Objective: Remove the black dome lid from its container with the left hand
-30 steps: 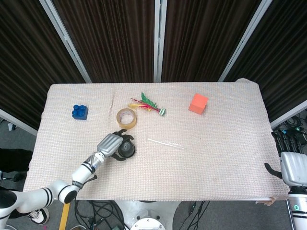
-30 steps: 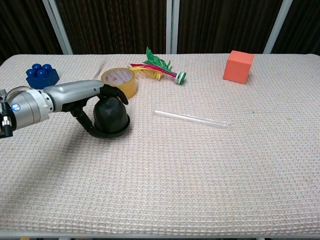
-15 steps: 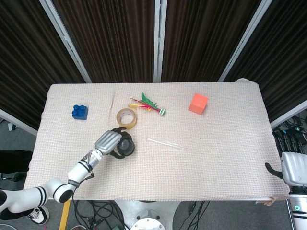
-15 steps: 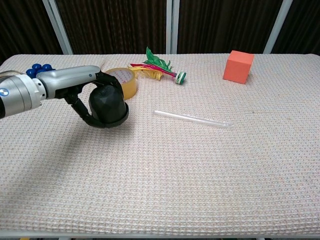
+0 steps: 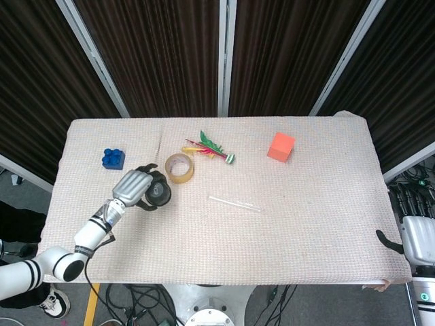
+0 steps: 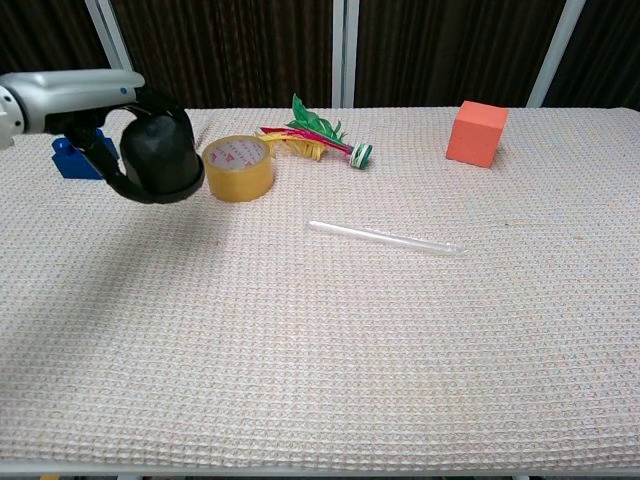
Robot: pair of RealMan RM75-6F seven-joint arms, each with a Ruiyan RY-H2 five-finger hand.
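Observation:
My left hand [image 5: 134, 187] [image 6: 95, 100] grips the black dome lid [image 5: 159, 194] [image 6: 158, 158] from the side and holds it in the air over the left part of the cloth-covered table [image 6: 330, 340], just left of the yellow tape roll [image 5: 179, 168] [image 6: 240, 167]. No container shows under or near the lid. My right hand [image 5: 414, 234] hangs off the table's right edge in the head view, holding nothing, its fingers only partly seen.
A blue toy brick [image 5: 113, 158] [image 6: 72, 158] lies behind the left hand. A feathered shuttlecock [image 5: 207, 148] [image 6: 318, 135], an orange cube [image 5: 281, 147] [image 6: 476, 133] and a clear plastic straw [image 5: 234, 204] [image 6: 385, 238] lie further right.
The left hand has lifted the black dome lid off the table and carried it up and to the left, from in front of the tape roll to beside it.

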